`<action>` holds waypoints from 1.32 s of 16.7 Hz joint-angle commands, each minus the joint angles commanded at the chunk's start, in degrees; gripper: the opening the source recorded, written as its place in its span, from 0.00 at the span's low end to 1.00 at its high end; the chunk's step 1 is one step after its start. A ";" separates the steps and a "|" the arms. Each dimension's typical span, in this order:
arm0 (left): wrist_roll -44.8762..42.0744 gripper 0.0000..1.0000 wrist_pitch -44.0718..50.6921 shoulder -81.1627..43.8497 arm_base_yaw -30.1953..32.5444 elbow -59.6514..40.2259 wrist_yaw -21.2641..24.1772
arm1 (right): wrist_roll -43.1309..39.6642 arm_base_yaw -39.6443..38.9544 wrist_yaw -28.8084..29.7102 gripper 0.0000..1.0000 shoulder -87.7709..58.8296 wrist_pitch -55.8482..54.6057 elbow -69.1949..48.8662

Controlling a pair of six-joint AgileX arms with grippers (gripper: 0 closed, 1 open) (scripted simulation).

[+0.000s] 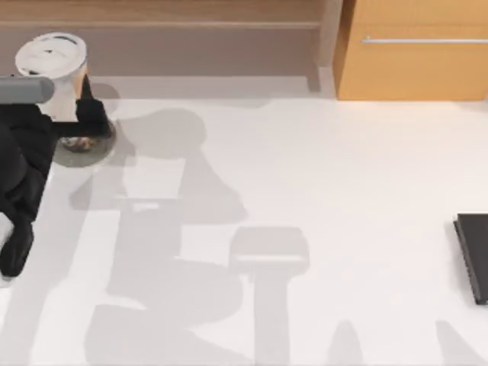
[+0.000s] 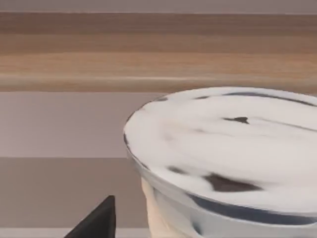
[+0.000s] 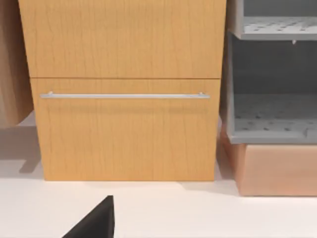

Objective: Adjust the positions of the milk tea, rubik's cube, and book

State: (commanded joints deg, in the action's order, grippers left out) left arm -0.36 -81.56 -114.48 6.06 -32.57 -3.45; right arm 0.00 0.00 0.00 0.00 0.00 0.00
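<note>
The milk tea stands upright at the far left corner of the desk, its base on a flat grey round disc. The left end effector is right at the cup, a dark finger against its lower right side, and it looks open rather than clenched on the cup. In the left wrist view the white lid with its dark marks sits very near the camera, with one dark fingertip beside it.

The cup's long axis runs vertical, so any shift should keep it plumb. The left arm is clearly the nearer one.

The right arm faces a wooden drawer front with a bar handle; I cannot tell its grip. A black flat slab lies at the desk's right edge. No readable writing anywhere.
</note>
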 joint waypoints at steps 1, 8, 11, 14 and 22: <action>-0.01 1.00 1.52 2.18 0.07 0.59 -0.04 | 0.00 0.00 0.00 1.00 0.00 0.00 0.00; -0.02 1.00 5.56 7.93 0.28 2.14 -0.12 | 0.00 0.00 0.00 1.00 0.00 0.00 0.00; -0.24 1.00 5.85 8.12 0.13 1.46 0.01 | 0.00 0.00 0.00 1.00 0.00 0.00 0.00; -2.38 1.00 10.05 9.97 -0.30 -2.60 0.81 | 0.00 0.00 0.00 1.00 0.00 0.00 0.00; -16.18 1.00 43.66 11.59 -7.11 -29.08 3.49 | 0.00 0.00 0.00 1.00 0.00 0.00 0.00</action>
State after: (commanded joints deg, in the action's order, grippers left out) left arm -16.54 -37.90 -102.89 -1.06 -61.65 0.04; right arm 0.00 0.00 0.00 0.00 0.00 0.00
